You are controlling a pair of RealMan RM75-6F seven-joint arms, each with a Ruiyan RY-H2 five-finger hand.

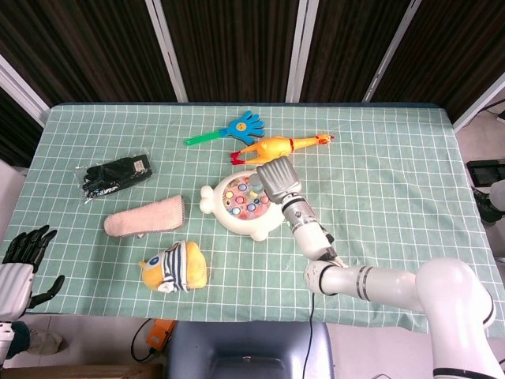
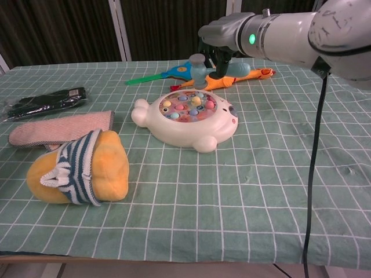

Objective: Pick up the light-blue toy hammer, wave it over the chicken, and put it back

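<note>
The light-blue toy hammer (image 2: pixel 237 68) hangs in the air, held by my right hand (image 2: pixel 223 39), with its head (image 2: pixel 199 65) pointing left. In the chest view it hovers just in front of the orange rubber chicken (image 2: pixel 258 74), which lies on the green checked cloth. From the head view my right hand (image 1: pixel 278 175) sits just below the chicken (image 1: pixel 280 147), over the upper right edge of the white fishing toy (image 1: pixel 237 217), and hides the hammer. My left hand (image 1: pixel 22 254) hangs at the lower left, off the table, fingers apart and holding nothing.
A blue hand-shaped clapper (image 1: pixel 229 129) lies left of the chicken. Black gloves (image 1: pixel 114 175), a pink cloth (image 1: pixel 146 217) and a yellow plush with a striped hat (image 1: pixel 175 267) occupy the left half. The fishing toy (image 2: pixel 185 119) sits mid-table.
</note>
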